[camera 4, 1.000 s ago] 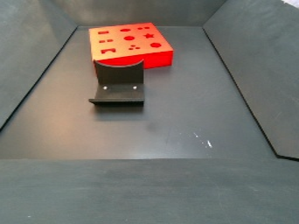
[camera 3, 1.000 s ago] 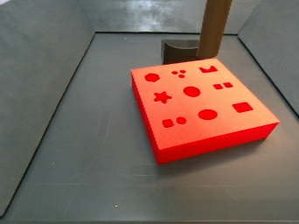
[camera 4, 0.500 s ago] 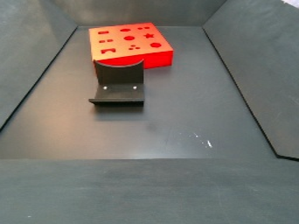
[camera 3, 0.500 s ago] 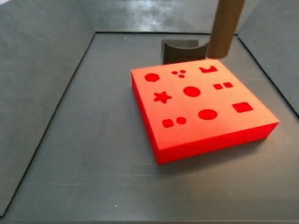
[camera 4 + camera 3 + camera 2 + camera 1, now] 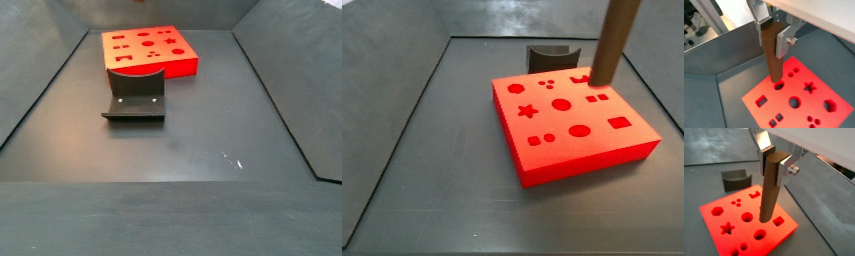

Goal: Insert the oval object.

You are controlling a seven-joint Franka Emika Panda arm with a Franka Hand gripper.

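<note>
- Above the red block (image 5: 747, 225), in both wrist views: end effector (image 5: 773, 158), flat silver fingers (image 5: 784, 172) closed on the upper end of the oval object (image 5: 769, 190).
- Long, slender, smooth-sided brown rod, hanging roughly upright, rounded lower tip over the block's top face near a round hole; contact impossible to tell.
- Glossy red slab, flat top pierced by shaped cut-outs: circles, a star, rectangles, small dots.
- Just beside the block on the matte dark grey desk (image 5: 187, 150): fixture (image 5: 135, 97), dark bracket with curved back.
- Seen in a side view, rod (image 5: 613, 40) over the slab's far right edge.
</note>
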